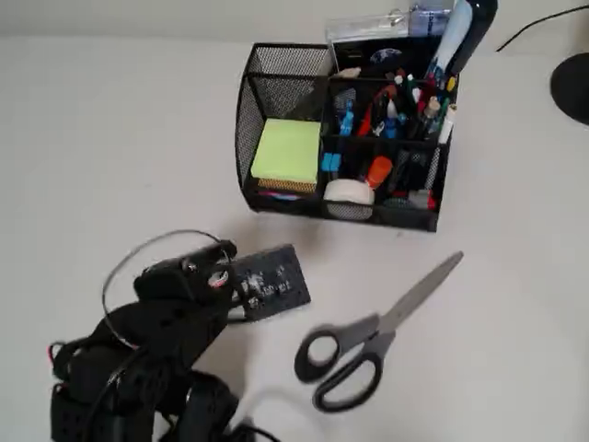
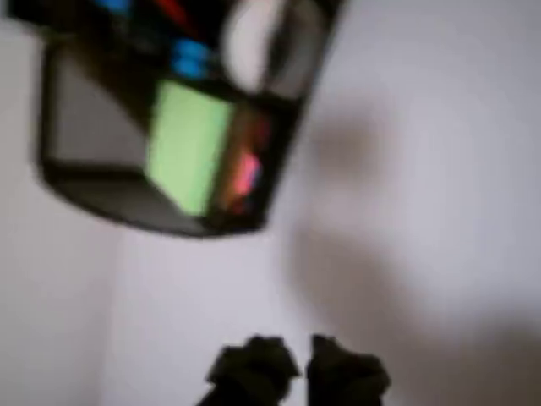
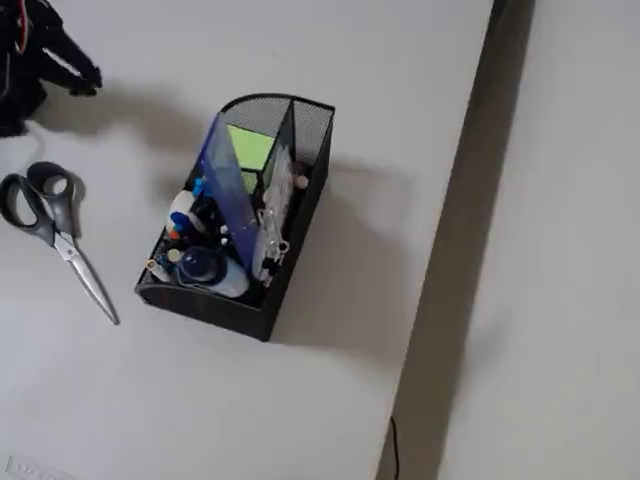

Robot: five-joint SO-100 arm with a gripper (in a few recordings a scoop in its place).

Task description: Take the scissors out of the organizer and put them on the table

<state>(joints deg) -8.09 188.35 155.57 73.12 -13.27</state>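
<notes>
A plain off-white matte surface (image 3: 330, 400) fills the scene — evenly lit, with soft shadows. In the fixed view its right edge drops to a pale floor (image 3: 560, 300).

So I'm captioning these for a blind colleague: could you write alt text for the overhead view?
Grey-handled scissors lie flat on the off-white table, blades pointing up and right, in front of a black mesh organizer holding a green sticky-note pad, pens and a tape roll. The black robot arm sits at lower left, apart from the scissors.

Grey-handled scissors (image 1: 368, 343) flat on table (image 1: 110, 138), near black mesh organizer (image 1: 276, 92).
</notes>
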